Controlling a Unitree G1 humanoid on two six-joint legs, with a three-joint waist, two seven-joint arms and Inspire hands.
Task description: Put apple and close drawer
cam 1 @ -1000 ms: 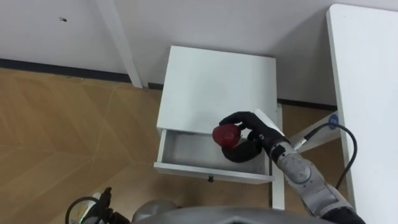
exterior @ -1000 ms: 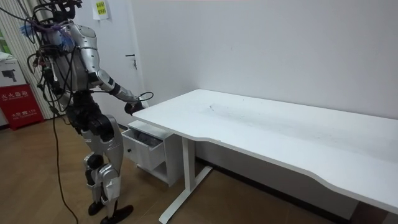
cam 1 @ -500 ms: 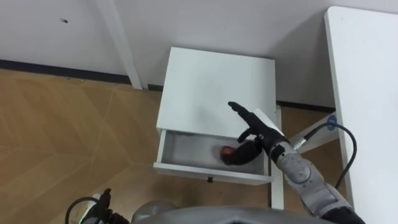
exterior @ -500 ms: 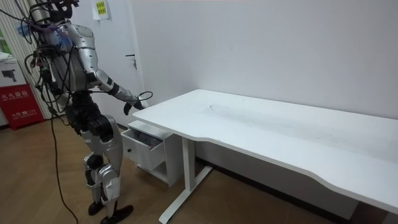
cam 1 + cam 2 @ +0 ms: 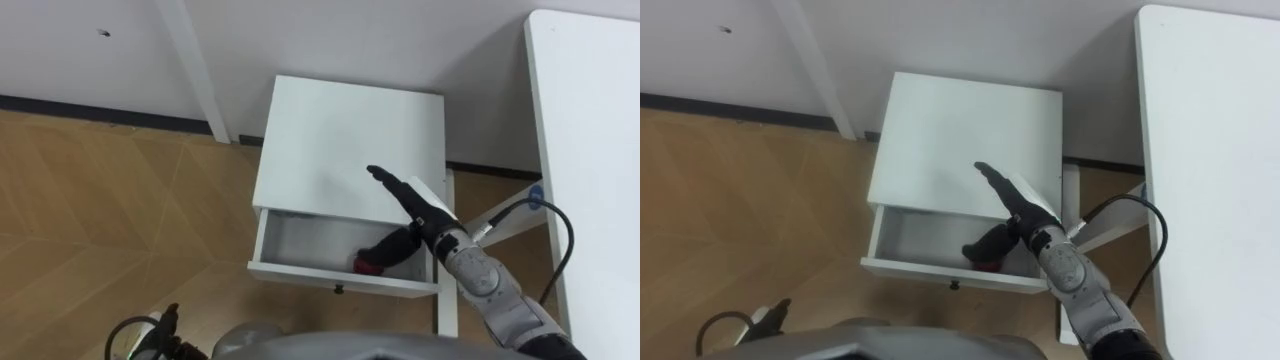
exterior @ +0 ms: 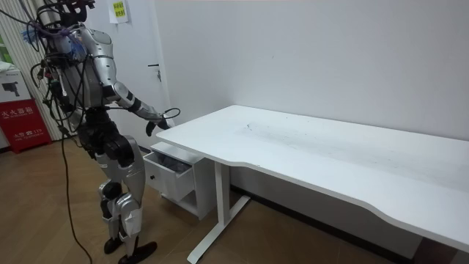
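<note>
**Left hand** (image 5: pixel 160 326): low at the left edge of the eye view, idle.

**Drawer** (image 5: pixel 300 272): pulled open from the small white cabinet, with its knob (image 5: pixel 339 289) in the middle of the front panel. Closing should need only a flat push on that panel; it is probably light and free-running.

**Apple** (image 5: pixel 367 265): red, lying on the drawer floor toward its right end, just behind the front panel and partly hidden under the hand.
- Handling (judged): firm, smooth and rounded, modest in weight, liable to roll and to bruise if dropped.
- Hold: best taken round its widest part with fingers cupped on opposite sides.

**Right hand** (image 5: pixel 421 213): above the drawer's right end. The fingers (image 5: pixel 393 246) are spread and slack, stretched out over the cabinet, with the thumb reaching toward the apple. They pinch nothing; contact with the apple cannot be told.

**Cabinet top** (image 5: pixel 340 130): white and bare, against the wall.

**Tabletop** (image 5: pixel 590 150): white, along the robot's right.
</note>
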